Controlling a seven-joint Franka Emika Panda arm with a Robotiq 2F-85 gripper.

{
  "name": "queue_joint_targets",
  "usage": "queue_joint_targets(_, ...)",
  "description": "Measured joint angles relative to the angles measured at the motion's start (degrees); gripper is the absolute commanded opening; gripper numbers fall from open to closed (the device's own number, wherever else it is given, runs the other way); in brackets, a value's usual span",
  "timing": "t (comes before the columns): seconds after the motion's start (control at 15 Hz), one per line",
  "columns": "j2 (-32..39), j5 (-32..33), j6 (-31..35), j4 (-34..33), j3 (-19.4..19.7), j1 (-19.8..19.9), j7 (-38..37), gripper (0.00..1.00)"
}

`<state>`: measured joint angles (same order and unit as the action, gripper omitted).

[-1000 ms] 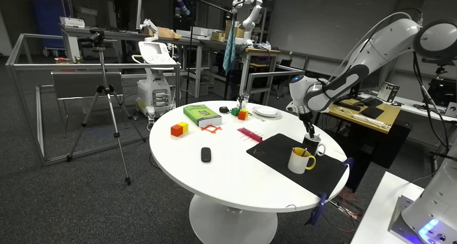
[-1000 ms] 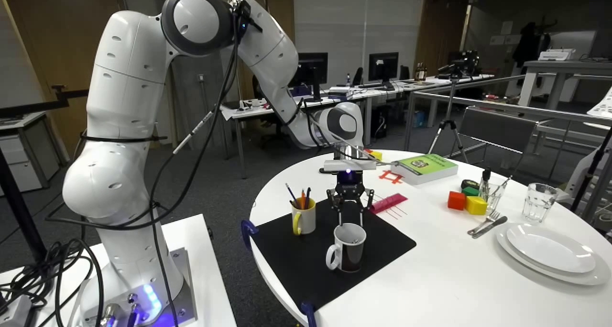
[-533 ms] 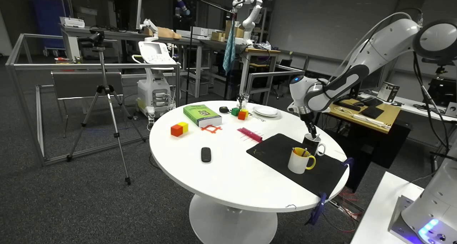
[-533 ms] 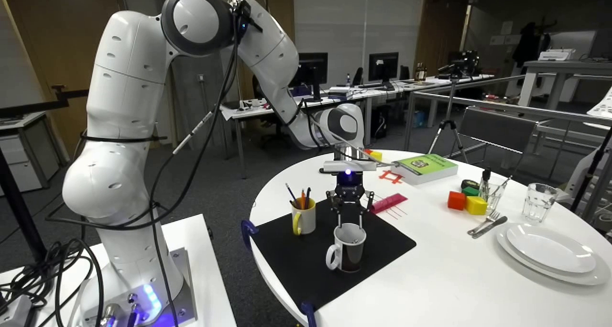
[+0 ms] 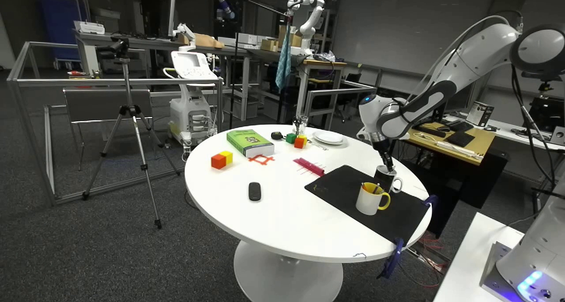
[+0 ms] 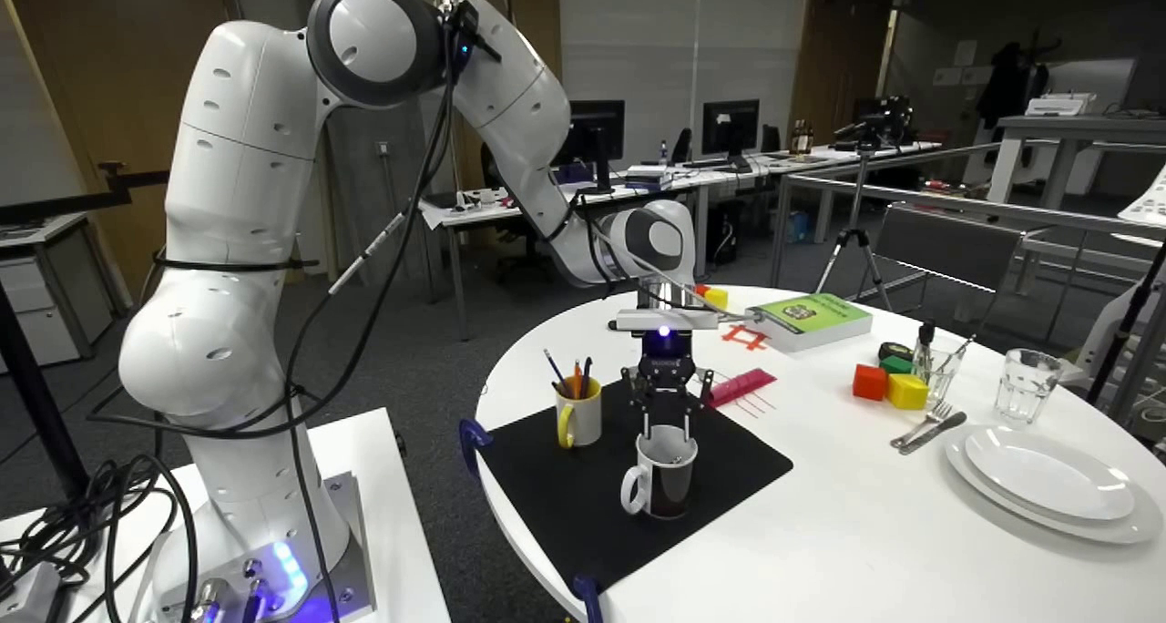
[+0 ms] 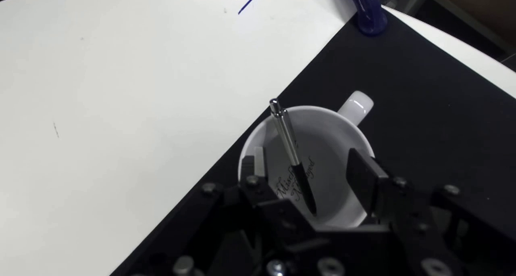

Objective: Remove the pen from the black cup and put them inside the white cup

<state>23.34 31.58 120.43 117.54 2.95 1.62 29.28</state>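
Table [image 6: 820, 523]: hand [image 6: 667, 428] downward over black cup [image 6: 672, 490], fingers [image 7: 364, 179] apart.

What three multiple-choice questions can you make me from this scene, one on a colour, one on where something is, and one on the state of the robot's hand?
1. On the white cup, what colour is the handle?
A. Blue
B. Yellow
C. Black

2. Where is the silver-and-black pen?
A. On the white plates
B. On the green book
C. In the black cup

3. How does the hand stand?
A. Open
B. Clamped on the pen
C. Fully shut

1: B, the handle shows yellow in both exterior views.
2: C, the wrist view shows the pen's black end inside that white-handled cup.
3: A, the wrist view shows its fingers spread apart, with gaps on both sides of the pen.
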Motion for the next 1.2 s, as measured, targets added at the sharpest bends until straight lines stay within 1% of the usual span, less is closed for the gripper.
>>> queue_joint_targets(0.6, 0.0, 1.0, -1.7, 0.0, 0.1, 0.0, 0.0, 0.59)
queue_joint_targets(1.0, 0.3, 1.9, -1.8, 0.0, 0.6, 0.1, 0.0, 0.56)
queue_joint_targets(1.2, 0.6, 1.9, -1.8, -0.1, 0.6, 0.2, 0.0, 0.57)
